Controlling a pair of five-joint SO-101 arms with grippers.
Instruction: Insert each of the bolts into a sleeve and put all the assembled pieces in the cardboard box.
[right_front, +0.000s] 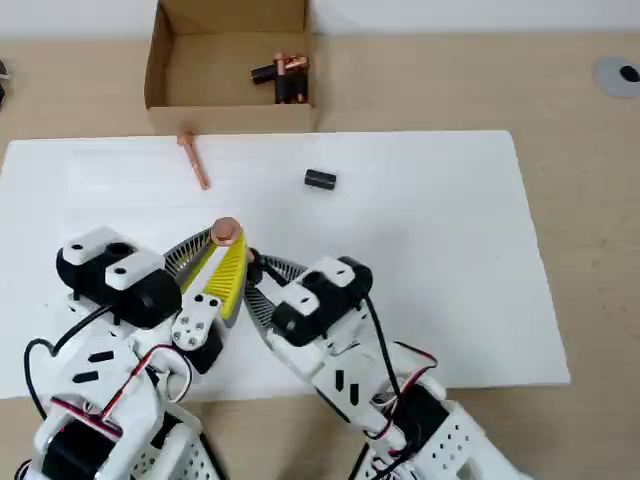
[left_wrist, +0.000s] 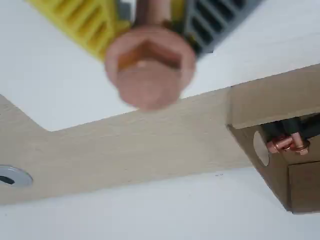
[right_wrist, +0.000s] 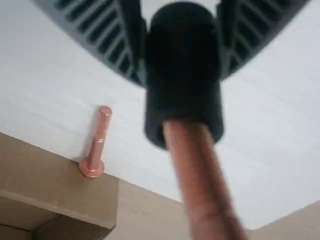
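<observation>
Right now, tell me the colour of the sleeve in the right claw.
Black. The sleeve shows best in the right wrist view.

Light wooden tabletop (right_front: 590, 200), white sheet (right_front: 440, 260) spread over it, cardboard box (right_front: 155, 70) at the sheet's far edge, copper bolt (right_front: 194, 160) and black sleeve (right_front: 320, 179) lying apart on the sheet

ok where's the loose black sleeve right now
In the high view the loose sleeve lies on the white mat, just in front of the cardboard box at its right corner, to the right of the loose bolt and apart from it.
</observation>
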